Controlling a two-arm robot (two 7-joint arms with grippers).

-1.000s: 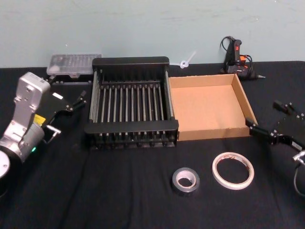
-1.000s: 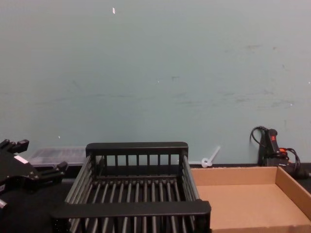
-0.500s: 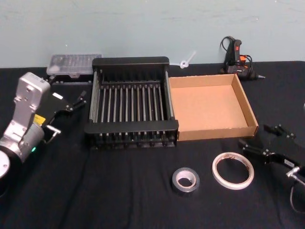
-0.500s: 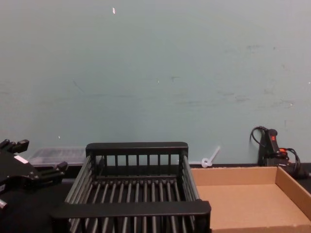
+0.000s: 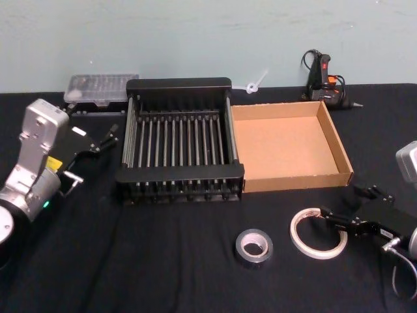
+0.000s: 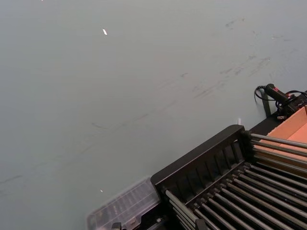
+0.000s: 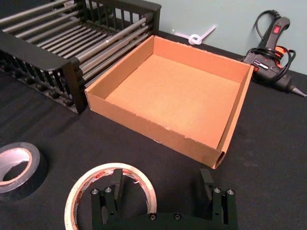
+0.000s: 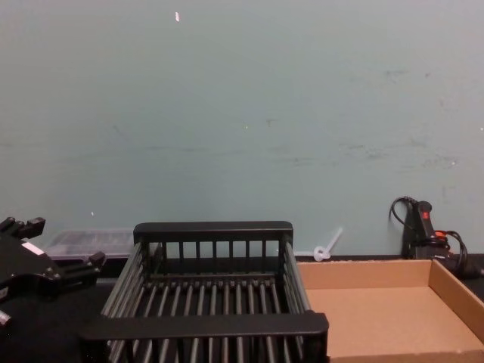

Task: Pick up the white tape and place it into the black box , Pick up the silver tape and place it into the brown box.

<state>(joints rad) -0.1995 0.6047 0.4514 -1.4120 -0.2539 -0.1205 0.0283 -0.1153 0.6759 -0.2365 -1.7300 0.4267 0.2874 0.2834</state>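
Nothing is held in the black box [image 5: 179, 171] or the brown box [image 5: 287, 145]. Two rolls are counted on the table: the silver tape [image 5: 253, 247] and the white tape [image 5: 315, 233], straddled by the spread right gripper [image 7: 160, 189]. The left gripper [image 5: 98, 139] is parked, spread.

Black-draped table [image 5: 163, 261]. Along the back edge sit a clear plastic case [image 5: 101, 88], a small white plastic piece [image 5: 255, 83] and a black glue gun [image 5: 322, 78] with cable; mid-table, the black box [image 5: 179, 140] stands touching the brown box [image 5: 287, 143] on its right. Toward the front lie the silver tape [image 5: 253, 247] and, just beside it to the right, the white tape [image 5: 317, 233], both flat on the cloth.
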